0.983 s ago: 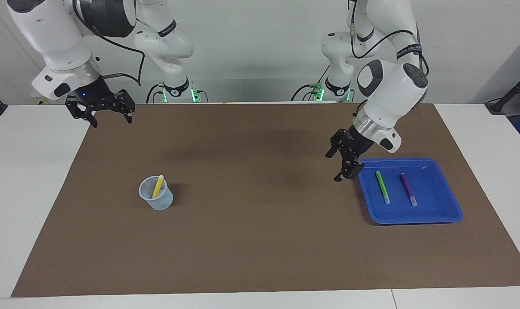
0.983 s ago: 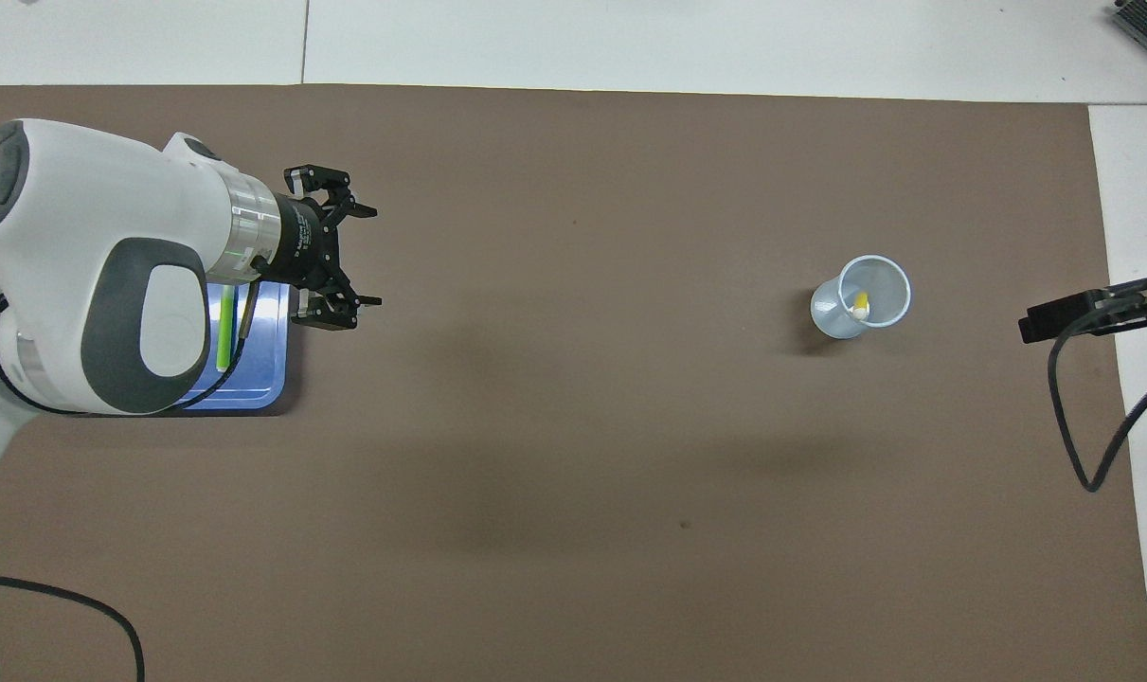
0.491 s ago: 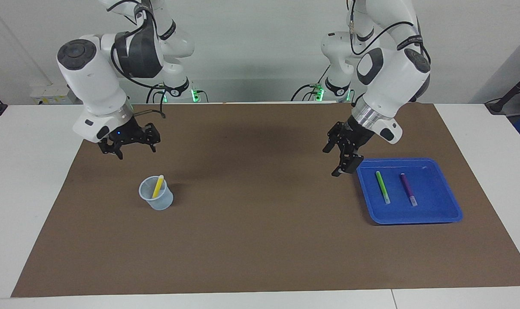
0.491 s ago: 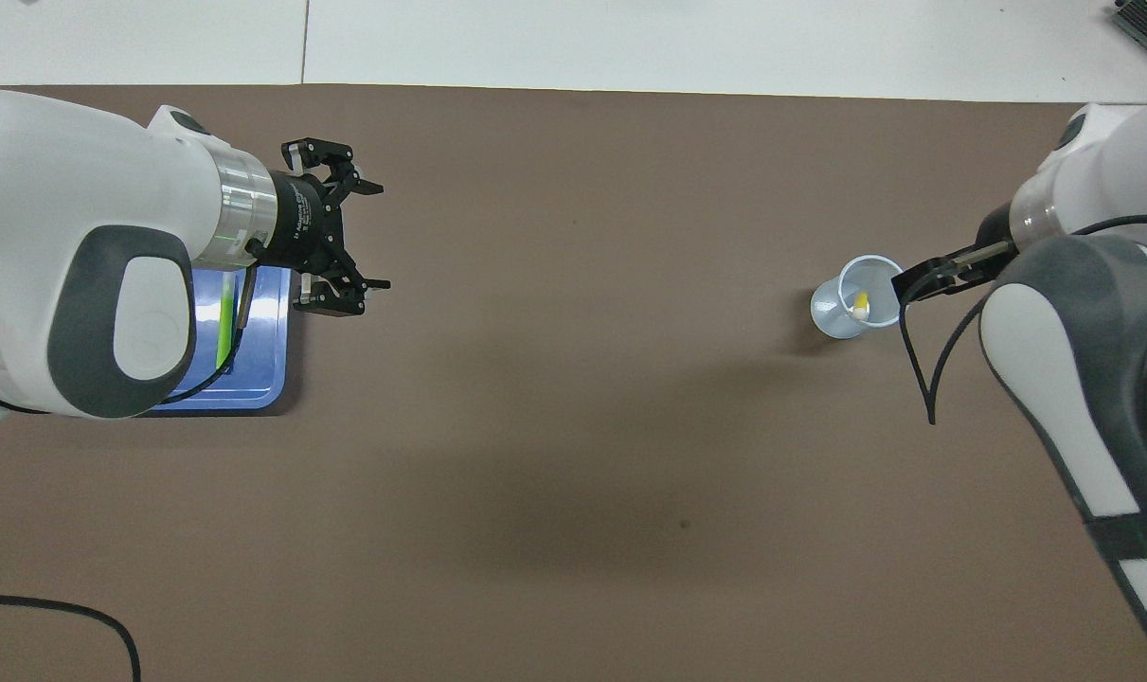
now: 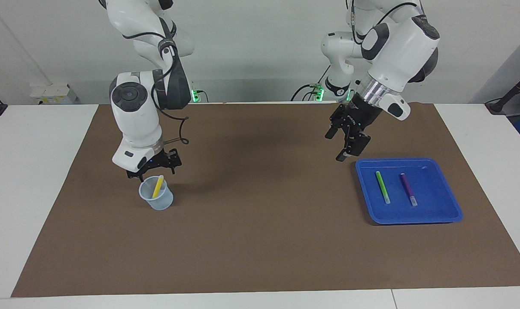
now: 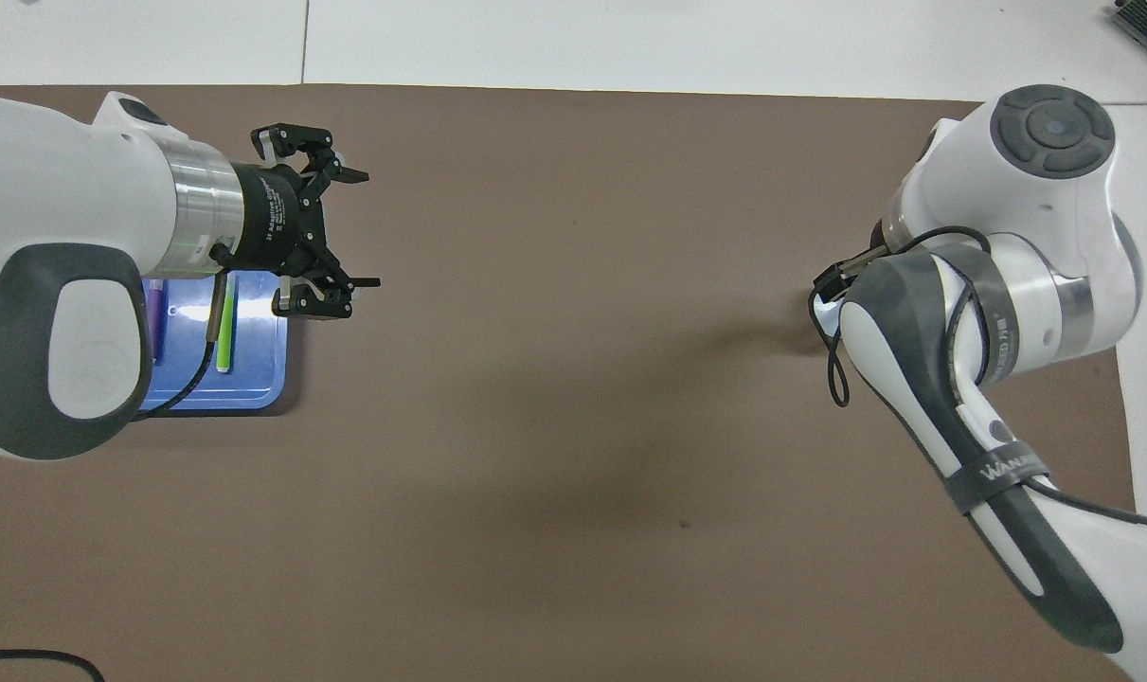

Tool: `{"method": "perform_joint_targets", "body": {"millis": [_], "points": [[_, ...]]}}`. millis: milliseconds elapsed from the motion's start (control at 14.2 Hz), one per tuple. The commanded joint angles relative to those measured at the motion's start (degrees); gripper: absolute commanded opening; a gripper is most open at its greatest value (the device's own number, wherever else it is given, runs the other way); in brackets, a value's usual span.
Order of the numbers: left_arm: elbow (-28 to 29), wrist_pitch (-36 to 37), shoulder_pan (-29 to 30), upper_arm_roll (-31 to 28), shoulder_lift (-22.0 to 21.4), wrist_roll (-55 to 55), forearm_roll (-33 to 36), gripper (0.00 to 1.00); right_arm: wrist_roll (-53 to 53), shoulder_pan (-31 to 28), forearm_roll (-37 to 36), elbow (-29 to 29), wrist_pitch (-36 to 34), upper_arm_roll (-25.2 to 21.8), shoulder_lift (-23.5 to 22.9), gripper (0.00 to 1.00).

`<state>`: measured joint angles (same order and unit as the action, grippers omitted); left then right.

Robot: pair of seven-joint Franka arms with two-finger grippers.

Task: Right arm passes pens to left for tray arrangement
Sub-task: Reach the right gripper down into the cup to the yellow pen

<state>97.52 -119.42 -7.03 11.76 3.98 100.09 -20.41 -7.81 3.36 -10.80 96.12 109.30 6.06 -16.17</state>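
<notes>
A yellow pen (image 5: pixel 158 186) stands slanted in a translucent bluish cup (image 5: pixel 157 198) toward the right arm's end of the mat. My right gripper (image 5: pixel 154 171) hangs open just above the cup's rim and the pen's top, touching neither. In the overhead view the right arm covers both. The green pen (image 5: pixel 382 187) (image 6: pixel 224 327) and the purple pen (image 5: pixel 408 189) (image 6: pixel 156 317) lie side by side in the blue tray (image 5: pixel 433 184) (image 6: pixel 260 374). My left gripper (image 5: pixel 333 148) (image 6: pixel 365 227) is open and empty, raised over the mat beside the tray's corner.
A brown mat (image 5: pixel 260 240) covers most of the white table. A black cable loops off the right arm's wrist (image 6: pixel 833 379).
The right arm swung in from the mat's edge and came down over the cup. The left gripper lifted and drew back a little from the tray. Pens and cup stayed put.
</notes>
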Motion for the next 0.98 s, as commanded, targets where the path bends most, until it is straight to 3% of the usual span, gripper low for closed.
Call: {"method": "perform_joint_targets", "body": {"millis": [0, 281, 702, 913], "points": [[1.7, -0.2, -1.14, -0.33, -1.78, 0.37, -0.86, 1.0, -1.51, 0.15, -2.73, 4.25, 3.19, 0.09, 0.96, 0.94], [4.87, -2.13, -1.14, -0.33, -3.18, 0.2, -0.86, 1.0, -1.42, 0.24, -3.88, 6.62, 3.99, 0.09, 1.05, 0.66], [7.77, -5.21, -1.23, -0.33, -4.33, 0.2, -0.86, 1.0, -0.9, 0.24, -4.41, 9.26, 4.78, 0.09, 1.75, 0.62], [8.21, -5.21, -1.32, -0.33, -4.5, 0.2, -0.86, 1.0, -0.98, 0.24, -4.41, 9.18, 4.61, 0.09, 1.75, 0.5]]}}
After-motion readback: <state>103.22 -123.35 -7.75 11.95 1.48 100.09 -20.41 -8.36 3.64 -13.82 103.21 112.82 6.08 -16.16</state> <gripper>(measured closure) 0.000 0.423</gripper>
